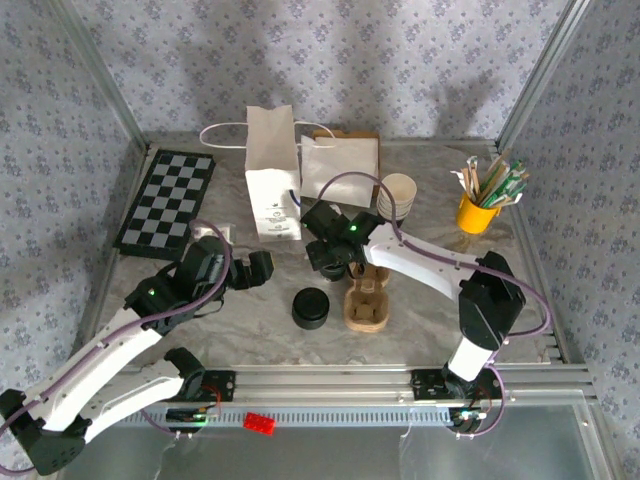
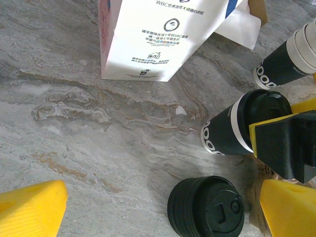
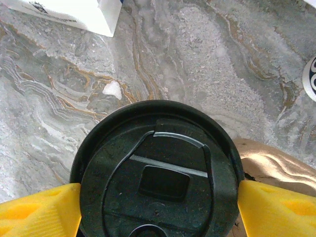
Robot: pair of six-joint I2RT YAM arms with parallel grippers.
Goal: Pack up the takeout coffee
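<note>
Right tool [image 3: 158, 210] straddles the takeout coffee [image 3: 158, 168], with a chunky yellow finger on each side of its round, glossy black lid, right at the rim. Can't tell if it's actually pinching or just clear. The cup has a dark band with white lettering and sits just beside the moulded brown pulp carrier [image 1: 366, 305], near the squat ribbed stack of black lids [image 2: 206, 208]. Left tool [image 1: 255, 268] gapes wide and empty over the marble-look worktop [image 2: 74, 123]. A smooth white paper bag [image 2: 148, 44] stands behind.
</note>
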